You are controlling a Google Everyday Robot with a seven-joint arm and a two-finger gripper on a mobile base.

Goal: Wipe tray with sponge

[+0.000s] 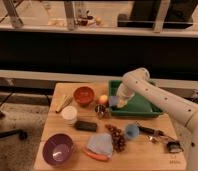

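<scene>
Wooden and pale, the table (pixel 142 156) stands in a dim room, with a dark wall band and a long ledge behind it, and a brighter floor beyond the rail at the top. At the left, on the floor, part of a dark chair base (pixel 3 119) shows.

On the table's far right side lies the green tray (pixel 141 106), set square to the back edge. Left of it sit a red bowl (pixel 84 95), a small orange fruit (pixel 103 99) and a dark can (pixel 100 110). Nearer the front are a white cup (pixel 69 115), a flat black block (pixel 85 126), a purple bowl (pixel 58 149), a light blue cloth (pixel 100 144) with a carrot (pixel 95 155) at its front edge, a bunch of dark grapes (pixel 116 138) and a small blue cup (pixel 131 131). Some dark tools (pixel 172 147) lie at the right front.

The white arm (pixel 162 100) comes in from the right, bends above the tray and drops to its left end. There the gripper (pixel 119 103) hangs low over the tray's left rim. A bluish patch, seemingly the sponge (pixel 113 101), sits right at its tip, at the tray's left edge. Whether the gripper is clamped on it or only against it cannot be told.
</scene>
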